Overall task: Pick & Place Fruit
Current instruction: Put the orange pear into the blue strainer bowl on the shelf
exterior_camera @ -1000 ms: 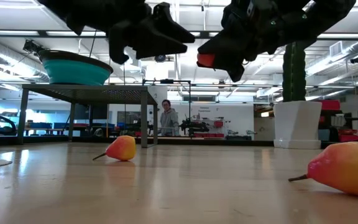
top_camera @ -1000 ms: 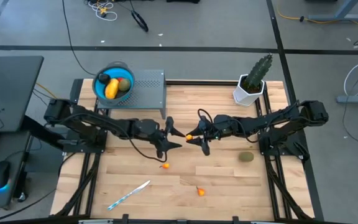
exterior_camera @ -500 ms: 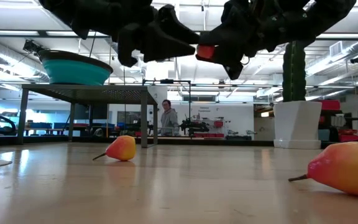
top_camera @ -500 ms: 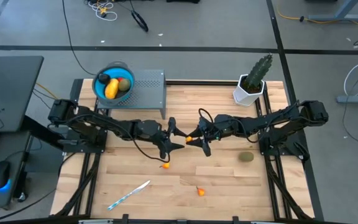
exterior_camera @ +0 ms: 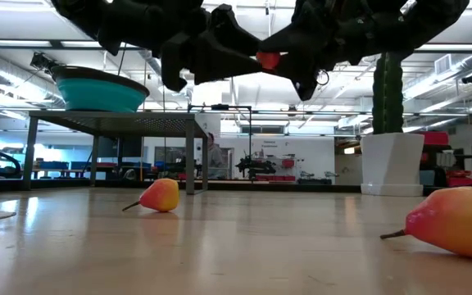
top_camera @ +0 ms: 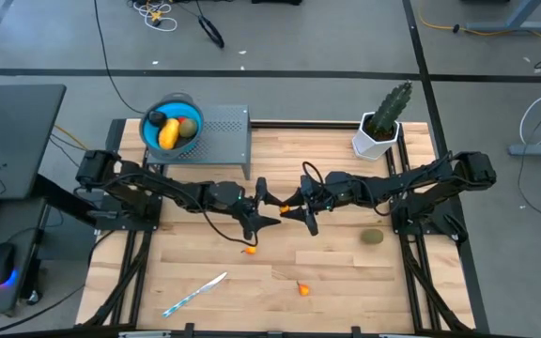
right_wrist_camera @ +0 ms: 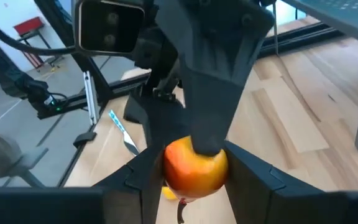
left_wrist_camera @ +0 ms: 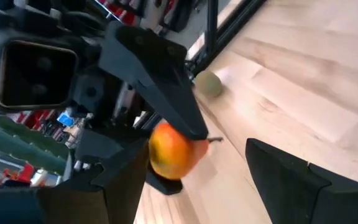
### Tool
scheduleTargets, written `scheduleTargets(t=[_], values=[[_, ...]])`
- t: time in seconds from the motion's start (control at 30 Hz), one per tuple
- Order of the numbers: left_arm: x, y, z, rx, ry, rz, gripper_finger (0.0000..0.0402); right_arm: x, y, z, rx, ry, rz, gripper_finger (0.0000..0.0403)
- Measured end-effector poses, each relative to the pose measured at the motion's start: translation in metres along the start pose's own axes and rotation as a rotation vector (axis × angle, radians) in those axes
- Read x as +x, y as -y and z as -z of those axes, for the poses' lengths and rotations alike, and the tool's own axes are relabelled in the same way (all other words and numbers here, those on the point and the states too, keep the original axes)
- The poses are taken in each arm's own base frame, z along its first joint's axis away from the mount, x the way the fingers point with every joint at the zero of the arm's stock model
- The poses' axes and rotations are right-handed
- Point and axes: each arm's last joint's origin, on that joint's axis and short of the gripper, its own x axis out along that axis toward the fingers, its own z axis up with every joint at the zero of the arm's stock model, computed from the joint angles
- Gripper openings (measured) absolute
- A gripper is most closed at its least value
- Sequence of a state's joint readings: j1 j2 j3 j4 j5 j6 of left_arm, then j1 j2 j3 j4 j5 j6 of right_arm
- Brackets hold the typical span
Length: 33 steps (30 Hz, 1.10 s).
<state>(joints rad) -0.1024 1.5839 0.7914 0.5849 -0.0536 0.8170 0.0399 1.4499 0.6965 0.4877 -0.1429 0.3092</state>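
A small orange-red fruit (right_wrist_camera: 194, 167) hangs high over the middle of the table, with my right gripper (top_camera: 291, 207) shut on it. My left gripper (top_camera: 272, 204) faces it from the table's left, open, one finger on each side of the fruit (left_wrist_camera: 171, 150). Two more orange-red pieces (top_camera: 249, 250) (top_camera: 302, 289) and an olive oval (top_camera: 372, 238) lie on the wooden table. A teal bowl (top_camera: 150, 134) on a grey stand at the far left holds a yellow fruit (top_camera: 168, 134), a black ball and an olive fruit. My right gripper pinches the orange-red fruit by its two sides (right_wrist_camera: 169, 171) between its two fingers. The fingers come nearly level from the table's right. The fruit is lifted clear of the table (exterior_camera: 267, 60). My left gripper: one finger (right_wrist_camera: 213, 99) overlaps the fruit's top in the right wrist view; whether it touches the fruit I cannot tell.
A white-and-blue knife-like stick (top_camera: 195, 293) lies near the table's front left. A green cactus in a white pot (top_camera: 380, 127) stands at the far right corner. The grey stand (top_camera: 224, 136) occupies the far left. Bare wood lies under both grippers.
My left gripper has barely moved, still close to my right gripper, and its fingers reach around the held fruit. The fruit has risen slightly in the low view as my right gripper rose with it.
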Motion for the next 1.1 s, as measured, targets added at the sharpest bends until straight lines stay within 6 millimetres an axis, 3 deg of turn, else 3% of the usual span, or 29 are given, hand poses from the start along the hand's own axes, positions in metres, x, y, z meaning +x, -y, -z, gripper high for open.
scheduleTargets(t=[0.7, 1.1], values=[[0.001, 0.000, 0.000, 0.012, 0.014, -0.009, 0.0257, 0.010, 0.003, 0.005, -0.012, 0.033, -0.011, 0.0156], [0.001, 0.001, 0.000, 0.040, 0.012, 0.002, 0.0209, 0.010, 0.003, 0.005, -0.021, 0.028, -0.010, 0.0156]])
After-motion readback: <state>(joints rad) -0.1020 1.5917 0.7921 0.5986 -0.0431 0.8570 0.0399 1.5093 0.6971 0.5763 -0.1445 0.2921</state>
